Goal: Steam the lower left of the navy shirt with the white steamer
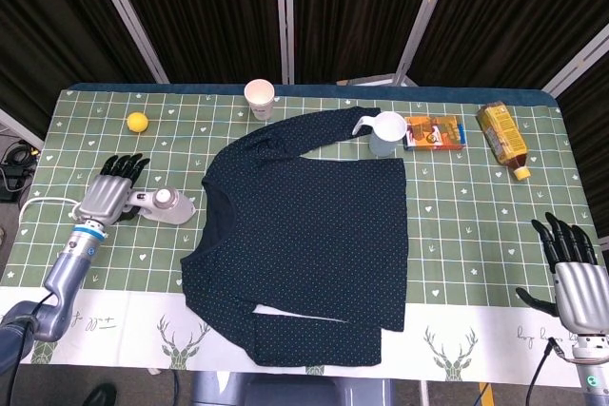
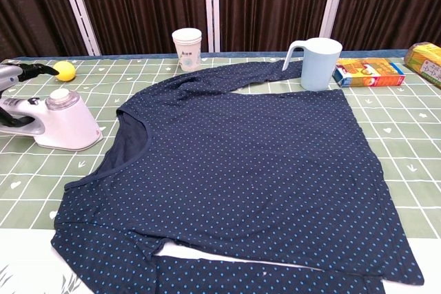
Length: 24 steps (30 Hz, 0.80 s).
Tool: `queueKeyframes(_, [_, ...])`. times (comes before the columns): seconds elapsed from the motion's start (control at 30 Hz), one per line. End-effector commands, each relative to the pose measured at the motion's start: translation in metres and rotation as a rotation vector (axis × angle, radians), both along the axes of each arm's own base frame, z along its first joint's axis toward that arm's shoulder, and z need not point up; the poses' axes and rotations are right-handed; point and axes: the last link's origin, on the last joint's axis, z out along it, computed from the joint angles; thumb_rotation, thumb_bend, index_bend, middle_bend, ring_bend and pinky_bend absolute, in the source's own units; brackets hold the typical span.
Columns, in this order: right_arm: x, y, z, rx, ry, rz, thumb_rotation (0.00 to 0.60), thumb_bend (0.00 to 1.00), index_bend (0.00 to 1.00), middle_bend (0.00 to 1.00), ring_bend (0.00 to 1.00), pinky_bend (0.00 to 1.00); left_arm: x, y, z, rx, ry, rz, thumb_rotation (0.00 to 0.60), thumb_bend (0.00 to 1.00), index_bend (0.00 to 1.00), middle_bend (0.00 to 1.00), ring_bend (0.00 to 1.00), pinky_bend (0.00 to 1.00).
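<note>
My left hand [image 1: 112,194] lies over the handle end of the white steamer [image 1: 164,206]; my fingers look spread across it, but I cannot tell whether they are clamped on the handle or only resting there. The steamer stands upright on the tabletop [image 1: 447,197], at nine o'clock of the navy shirt [image 1: 309,235], its nose pointing at the shirt's neckline and just short of it. The shirt lies flat, collar toward nine o'clock, one sleeve running up toward twelve and the other folded along its six o'clock edge. My right hand [image 1: 573,278] hangs at the tabletop's four o'clock corner, fingers apart, holding nothing. A light blue mug [image 2: 318,63] stands touching the upper sleeve's end, and a paper cup [image 2: 187,49] stands at twelve o'clock.
</note>
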Motion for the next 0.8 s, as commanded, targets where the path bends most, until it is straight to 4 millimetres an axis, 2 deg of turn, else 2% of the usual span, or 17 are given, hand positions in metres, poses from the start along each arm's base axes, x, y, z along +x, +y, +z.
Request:
queueKeyframes(0.03, [0.0001, -0.0001, -0.0004, 0.001, 0.0, 0.0, 0.6, 0.0, 0.0, 0.0, 0.0, 0.0, 0.0011, 0.0045, -0.0062, -0.004, 0.006, 0.016, 0.6, 0.39, 0.13, 0.1, 0.15, 0.15])
queueKeyframes(0.1, [0.0002, -0.0001, -0.0009, 0.003, 0.0, -0.001, 0.6, 0.0, 0.0, 0.0, 0.0, 0.0, 0.002, 0.0063, -0.0077, 0.0, 0.019, 0.01, 0.6, 0.39, 0.21, 0.23, 0.27, 0.28])
queueKeyframes(0.23, [0.0001, -0.0003, -0.0014, 0.004, 0.001, -0.002, 0.6, 0.0, 0.0, 0.0, 0.0, 0.0, 0.003, 0.0084, -0.0108, 0.004, 0.037, -0.001, 0.6, 0.39, 0.37, 0.35, 0.38, 0.46])
queueKeyframes(0.33, [-0.0002, -0.0003, -0.0015, 0.004, 0.002, -0.004, 0.6, 0.0, 0.0, 0.0, 0.0, 0.0, 0.0025, 0.0093, -0.012, 0.001, 0.048, -0.004, 0.6, 0.41, 0.54, 0.44, 0.45, 0.57])
queueKeyframes(0.43, [-0.0005, -0.0004, -0.0017, 0.004, 0.003, -0.005, 0.6, 0.0, 0.0, 0.0, 0.0, 0.0, 0.0023, 0.0093, -0.0119, 0.006, 0.047, -0.008, 0.6, 0.47, 0.71, 0.53, 0.51, 0.66])
queueKeyframes(0.57, [-0.0006, -0.0006, -0.0026, 0.007, 0.005, -0.006, 0.6, 0.0, 0.0, 0.0, 0.0, 0.0, 0.0011, 0.0073, -0.0115, 0.018, 0.036, -0.013, 0.6, 0.64, 0.91, 0.66, 0.6, 0.78])
queueKeyframes(0.67, [-0.0004, -0.0007, -0.0033, 0.008, 0.007, -0.006, 0.6, 0.0, 0.0, 0.0, 0.0, 0.0, 0.0008, 0.0041, -0.0107, 0.023, 0.016, -0.029, 0.6, 0.71, 0.97, 0.75, 0.67, 0.86])
queueKeyframes(0.8, [-0.0001, -0.0007, -0.0041, 0.01, 0.01, -0.005, 0.6, 0.0, 0.0, 0.0, 0.0, 0.0, 0.0021, 0.0006, -0.0082, 0.022, -0.025, -0.054, 0.6, 0.76, 0.98, 0.85, 0.76, 0.96])
